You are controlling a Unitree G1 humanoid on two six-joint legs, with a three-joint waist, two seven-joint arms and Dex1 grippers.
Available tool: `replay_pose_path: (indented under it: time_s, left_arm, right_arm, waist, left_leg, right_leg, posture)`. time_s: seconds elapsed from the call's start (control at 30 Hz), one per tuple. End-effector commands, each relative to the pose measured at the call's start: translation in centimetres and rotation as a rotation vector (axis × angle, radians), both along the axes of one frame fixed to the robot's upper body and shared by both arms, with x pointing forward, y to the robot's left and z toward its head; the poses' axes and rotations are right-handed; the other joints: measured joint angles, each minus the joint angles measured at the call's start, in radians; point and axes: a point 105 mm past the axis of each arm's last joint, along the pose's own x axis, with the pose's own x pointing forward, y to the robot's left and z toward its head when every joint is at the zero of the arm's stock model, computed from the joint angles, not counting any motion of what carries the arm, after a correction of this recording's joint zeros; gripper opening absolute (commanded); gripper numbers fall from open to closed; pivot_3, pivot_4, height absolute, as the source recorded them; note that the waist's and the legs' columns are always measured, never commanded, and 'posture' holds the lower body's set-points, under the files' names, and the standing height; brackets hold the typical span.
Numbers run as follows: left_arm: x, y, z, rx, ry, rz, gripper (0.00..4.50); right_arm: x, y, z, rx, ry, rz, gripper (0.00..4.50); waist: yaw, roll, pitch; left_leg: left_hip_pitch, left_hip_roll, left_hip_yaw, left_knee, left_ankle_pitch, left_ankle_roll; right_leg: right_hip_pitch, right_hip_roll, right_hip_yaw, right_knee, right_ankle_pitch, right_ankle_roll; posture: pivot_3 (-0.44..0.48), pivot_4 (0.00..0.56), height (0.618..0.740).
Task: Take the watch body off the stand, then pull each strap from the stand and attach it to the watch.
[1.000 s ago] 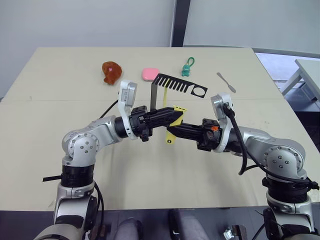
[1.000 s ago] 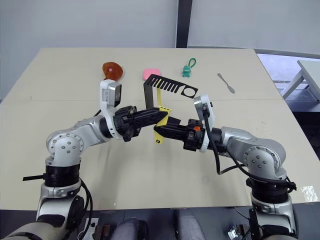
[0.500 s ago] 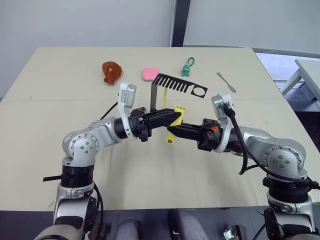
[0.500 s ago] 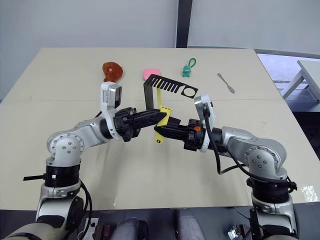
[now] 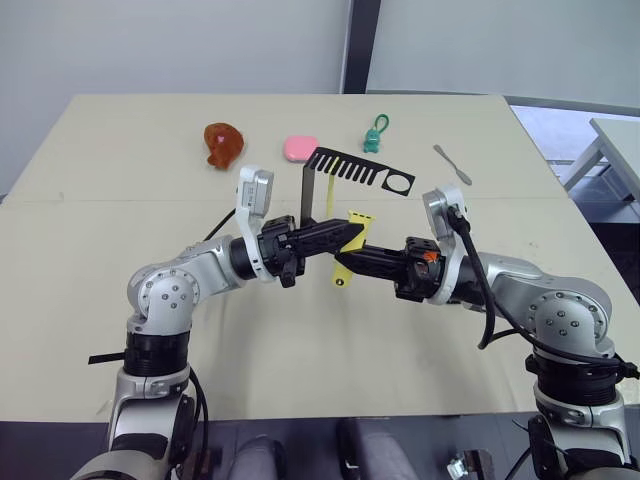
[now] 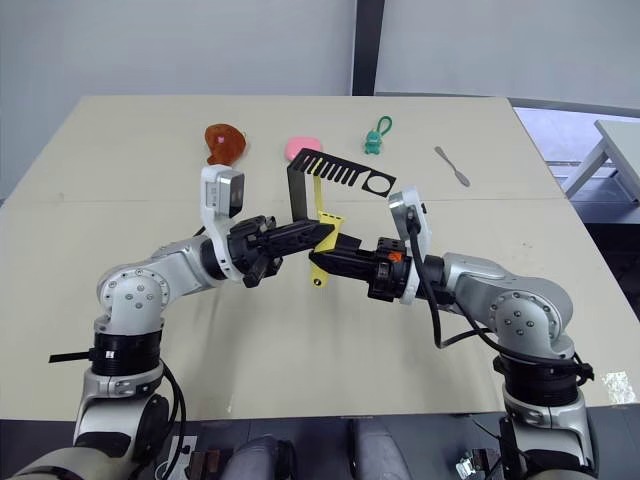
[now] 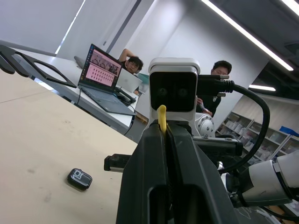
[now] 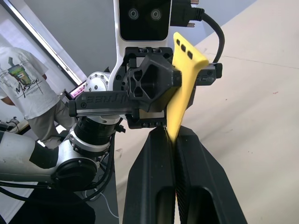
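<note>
Little change vs 0.5 s ago: yellow strap (image 5: 346,250) stays midair btwn both grippers, in front of the stand (image 5: 340,175). Strap is bright yellow, thin, wide notched end up, holed tail hanging. Right gripper (image 8: 175,135) is clamped on its lower part; left gripper (image 5: 352,231) fingers pressed on its upper end. Watch body (image 7: 79,178) lies flat on the table (image 5: 300,340), apart.
</note>
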Motion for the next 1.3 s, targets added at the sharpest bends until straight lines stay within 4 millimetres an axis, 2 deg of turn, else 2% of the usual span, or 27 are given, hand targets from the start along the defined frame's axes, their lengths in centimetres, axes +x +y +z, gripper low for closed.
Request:
replay_pose_path:
  time_s: [0.03,0.4,0.5,0.57,0.67,0.73,0.77,0.87,1.03,1.17,1.3]
  left_arm:
    - [-0.8,0.1,1.0,-0.026,-0.039,-0.034,0.04]
    - [-0.3,0.2,1.2,-0.018,-0.055,-0.013,0.04]
    - [-0.1,0.5,1.3,0.013,-0.096,0.016,0.00]
    - [0.2,1.0,1.5,0.033,-0.109,0.037,0.00]
    - [0.1,2.0,1.1,0.100,-0.137,0.047,0.00]
    - [-0.3,2.4,0.2,0.190,-0.191,0.045,0.00]
    - [-0.5,2.5,-0.5,0.243,-0.228,0.041,0.00]
    - [-1.0,2.8,-2.1,0.386,-0.348,0.018,0.00]
    - [-1.7,2.6,-4.0,0.496,-0.488,-0.039,0.00]
    - [-1.8,2.5,-5.3,0.553,-0.571,-0.060,0.00]
    - [-1.5,2.3,-5.6,0.554,-0.598,-0.054,0.00]
  right_arm:
    - [-0.2,-0.2,1.3,0.021,-0.051,-0.005,0.00]
    - [-0.7,-0.4,1.7,-0.004,-0.106,-0.011,0.00]
    - [-1.6,-1.2,1.5,-0.052,-0.135,-0.018,0.95]
    - [-2.3,-2.2,1.0,-0.099,-0.172,-0.050,1.90]
    - [-2.9,-4.2,0.5,-0.147,-0.198,-0.172,3.37]
    - [-3.2,-5.6,-0.2,-0.181,-0.204,-0.287,4.33]
    - [-3.5,-6.5,-0.7,-0.214,-0.208,-0.353,4.47]
    - [-4.3,-9.2,-2.9,-0.340,-0.208,-0.568,4.47]
    - [-5.8,-12.9,-5.9,-0.456,-0.130,-0.860,4.47]
    - [-6.7,-14.3,-7.7,-0.486,-0.070,-1.025,4.47]
    - [-6.1,-14.5,-9.3,-0.495,-0.028,-1.120,4.47]
  waist:
    - [0.000,0.000,0.000]
    - [0.000,0.000,0.000]
    - [0.001,0.000,0.000]
    - [0.002,0.000,0.000]
    - [0.005,0.000,0.000]
    - [0.003,0.000,0.000]
    - [0.004,0.000,0.000]
    - [0.011,0.000,0.000]
    - [0.023,0.000,0.000]
    - [0.022,0.000,0.000]
    - [0.021,0.000,0.000]
  left_leg:
    - [0.000,0.000,0.000,0.000,0.000,0.000]
    - [0.000,0.000,0.000,0.000,0.000,0.000]
    - [0.000,0.000,0.000,0.000,0.000,0.000]
    - [0.000,0.000,0.000,-0.001,0.000,0.000]
    - [-0.001,0.000,0.000,-0.002,0.000,0.000]
    - [-0.001,0.000,0.000,-0.002,0.000,0.000]
    - [0.000,0.000,0.000,-0.002,0.000,0.000]
    - [0.000,0.000,0.000,-0.004,0.000,-0.001]
    - [0.000,-0.001,0.001,-0.003,0.001,-0.001]
    - [0.002,0.000,0.001,-0.004,0.001,-0.001]
    - [0.002,-0.001,0.001,-0.004,0.001,-0.001]
  right_leg:
    - [0.000,0.000,0.000,0.000,0.000,0.000]
    - [0.000,0.000,0.000,0.000,0.000,0.000]
    - [0.000,0.000,0.000,0.000,0.000,0.000]
    - [0.000,0.000,0.000,-0.001,0.000,0.000]
    - [0.000,0.000,0.000,-0.003,0.000,0.000]
    - [0.000,0.000,0.000,-0.003,0.000,0.000]
    - [0.000,0.000,0.000,-0.003,0.000,0.000]
    - [0.000,0.000,0.000,-0.004,0.000,0.000]
    - [0.001,0.000,0.001,-0.004,0.001,0.001]
    - [0.002,0.001,0.002,-0.004,0.000,0.001]
    - [0.002,0.001,0.002,-0.003,0.000,0.001]
  posture:
    - [0.000,0.150,0.740]
    - [0.000,0.150,0.740]
    - [0.000,0.150,0.740]
    - [0.000,0.150,0.740]
    - [0.000,0.150,0.740]
    - [0.000,0.150,0.740]
    - [0.000,0.150,0.740]
    - [0.000,0.150,0.740]
    - [0.000,0.150,0.740]
    - [0.000,0.150,0.740]
    - [0.000,0.150,0.740]
